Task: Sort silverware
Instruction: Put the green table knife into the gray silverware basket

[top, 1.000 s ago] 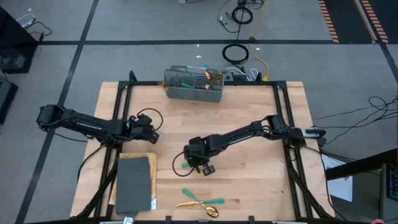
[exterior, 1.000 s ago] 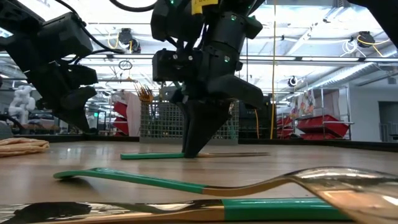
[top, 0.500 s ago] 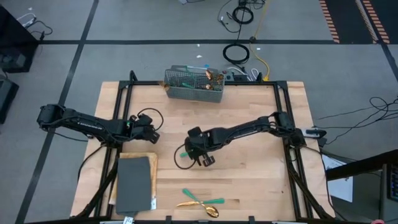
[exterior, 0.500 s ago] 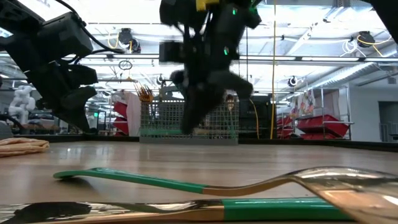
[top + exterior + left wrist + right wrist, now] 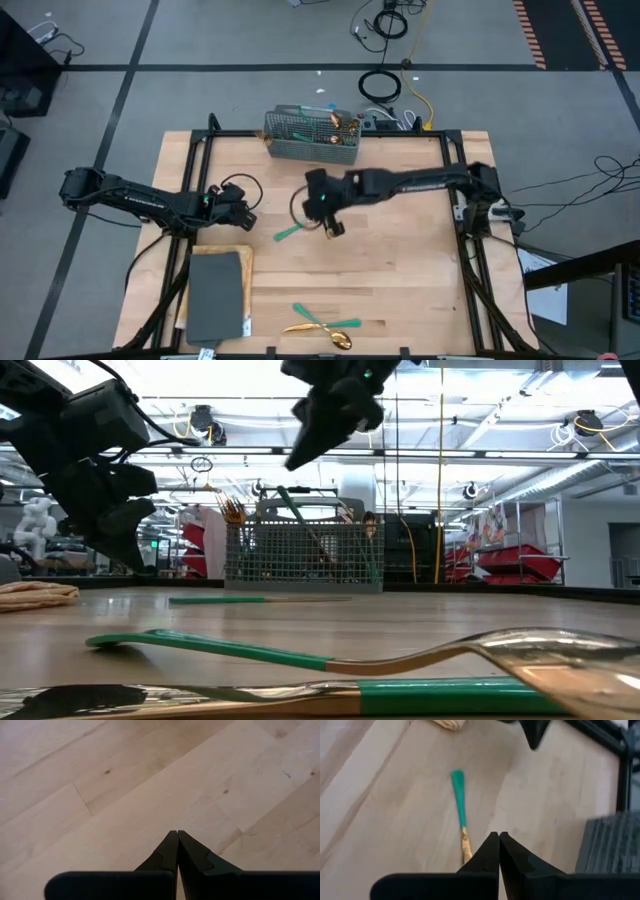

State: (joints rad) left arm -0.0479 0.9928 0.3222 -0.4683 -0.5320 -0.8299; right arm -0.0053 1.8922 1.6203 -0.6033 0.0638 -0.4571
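On the pale butcher-block wooden table, two dark arms hover.
Left gripper, fingers together, beside a grey slab; one teal-handled gold utensil lies mid-table under the shut, empty right gripper; grey wire-mesh basket behind.

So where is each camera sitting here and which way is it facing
High view: overhead, straight down on the table; both arms show, right tool near the basket.
Low view: at table-top height, looking level across at the basket; left tool and right tool hang in from above.
Left wrist view: on the left arm, facing bare table past its shut tool.
Right wrist view: on the right arm, facing down past its shut tool at a teal-handled utensil.
Shared: that utensil also lies in the high view.
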